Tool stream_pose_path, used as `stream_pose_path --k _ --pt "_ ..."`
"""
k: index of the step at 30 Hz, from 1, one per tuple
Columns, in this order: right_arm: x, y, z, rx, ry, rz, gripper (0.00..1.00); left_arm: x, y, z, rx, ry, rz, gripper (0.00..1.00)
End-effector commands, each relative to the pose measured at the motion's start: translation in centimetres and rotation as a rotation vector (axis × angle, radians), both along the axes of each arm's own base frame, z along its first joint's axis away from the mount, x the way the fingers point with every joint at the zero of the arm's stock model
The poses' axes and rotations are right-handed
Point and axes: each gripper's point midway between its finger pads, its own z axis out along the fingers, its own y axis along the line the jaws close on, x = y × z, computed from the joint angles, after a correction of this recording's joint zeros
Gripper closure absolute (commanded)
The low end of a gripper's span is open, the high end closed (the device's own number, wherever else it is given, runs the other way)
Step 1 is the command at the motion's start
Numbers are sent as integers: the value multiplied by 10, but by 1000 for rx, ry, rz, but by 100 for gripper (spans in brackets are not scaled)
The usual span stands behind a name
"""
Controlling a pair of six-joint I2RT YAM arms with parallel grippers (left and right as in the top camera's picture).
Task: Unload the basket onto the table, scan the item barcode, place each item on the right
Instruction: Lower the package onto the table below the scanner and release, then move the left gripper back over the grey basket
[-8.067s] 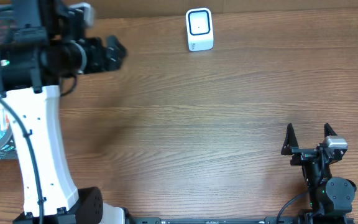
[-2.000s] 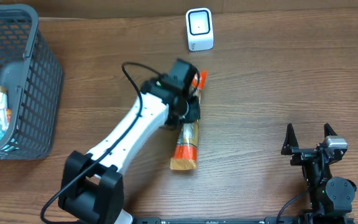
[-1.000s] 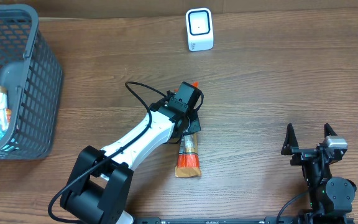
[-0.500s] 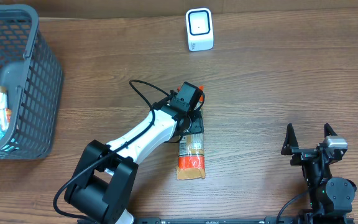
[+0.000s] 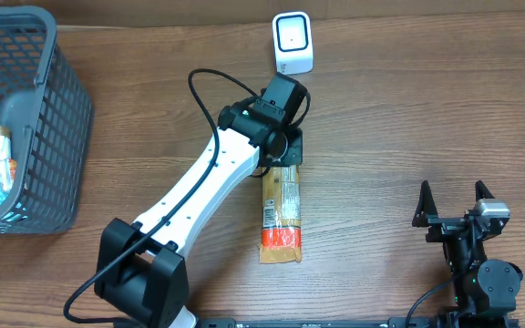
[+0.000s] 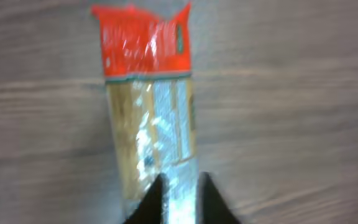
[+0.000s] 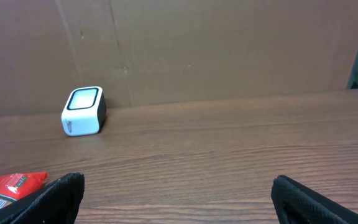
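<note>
Compared with half a second before, the left arm reaches further toward the scanner (image 5: 293, 43), and more of the packet (image 5: 281, 214) shows on the table (image 5: 408, 118), straight now, with its red end nearest to the robot. The left gripper (image 5: 287, 155) is closed above the packet's far end, with nothing between the fingers (image 6: 160, 202). The right gripper (image 5: 454, 202) is wide open and well apart. The wrist hides that far end from above. The left wrist view is blurred, so no barcode can be read. The right wrist view cuts off all but a red corner.
</note>
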Motion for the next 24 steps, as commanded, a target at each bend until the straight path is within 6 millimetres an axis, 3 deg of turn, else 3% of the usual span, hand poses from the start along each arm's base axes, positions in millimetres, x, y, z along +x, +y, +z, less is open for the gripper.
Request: stream_pose_path --k 1,2,4,5,6,8,11,15,19,24 --pt "0 -3 -2 -5 -4 -14 0 -8 11 -14 47 34 -17 96" --pt "0 -3 -2 -5 -4 -14 0 -12 13 -19 51 49 -18 90" --pt "0 -3 -2 -5 -4 -14 0 -20 13 -28 44 84 -25 66" --pt "0 -3 -2 -5 -4 -14 0 -24 12 -32 38 101 -28 41" --pt "0 -3 -2 -5 -4 -14 0 -27 13 -34 40 113 -29 22" --pt "0 -3 -2 -5 -4 -14 0 -30 16 -34 49 125 -28 1" --pt "0 -3 -2 -5 -4 -14 0 -28 20 -28 51 129 -17 0" --pt "0 -3 -2 -5 -4 -14 0 -16 31 2 80 95 17 5" --pt "0 -3 -2 -5 -4 -14 0 6 54 56 136 3 49 4" --pt "0 -3 -2 -5 -4 -14 0 29 119 156 262 -190 190 1"
